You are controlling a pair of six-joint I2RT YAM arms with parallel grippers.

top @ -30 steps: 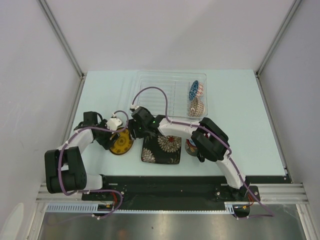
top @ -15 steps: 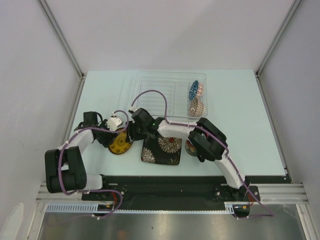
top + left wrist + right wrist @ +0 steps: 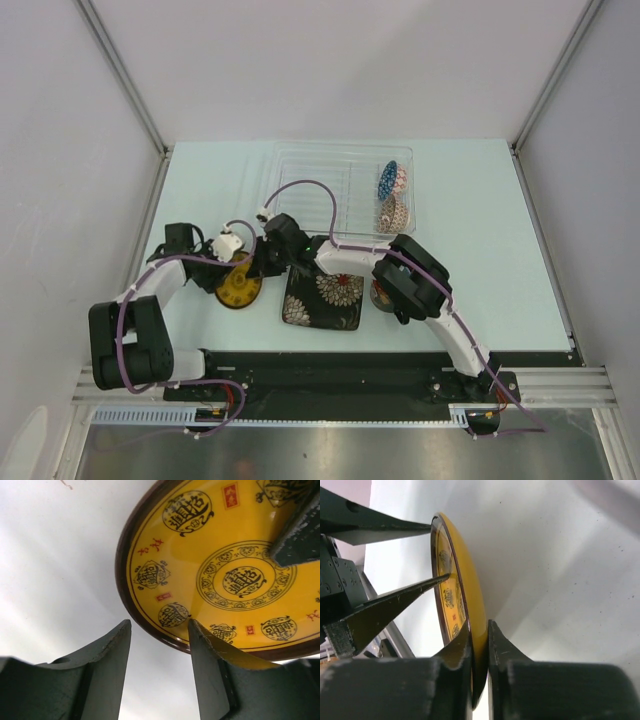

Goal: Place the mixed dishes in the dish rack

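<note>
Right arm's wrist and elbow have edged a little leftward since a second ago; left arm hardly shifted. Top view: small round yellow plate (image 3: 240, 288) sits at front left of the pale tabletop (image 3: 480, 220), well apart from the clear plastic dish rack (image 3: 310, 158) at the back. The right gripper (image 3: 260, 270) is on its right edge and the left gripper (image 3: 222, 275) at its left edge. Dark square flower-patterned plate (image 3: 322, 296) lies just beside it; blue-white mosaic bowl (image 3: 388, 182) stands in the rack's right end. Left wrist view: left jaws apart, nothing between them, plate rim just beyond the tips and nearer the right-hand finger (image 3: 212, 675). A dark finger of the other gripper rests on the plate's face at upper right. Plate is glossy yellow with a dark brown rim, black character medallions ringed round a central one, small red marks between. Right wrist view: right jaws clamped on the rim, one finger (image 3: 460, 650) on the face and one behind, plate seen edge-on. Left fingers reach toward the far part of the rim, apart. Judgement: glazed ceramic, so stiff, slick and brittle, light enough for a one-gripper pinch. The thin rim looks the only hold, and it may pivot there, so a deep bite and a gentle set-down in the rack seem wise.
</note>
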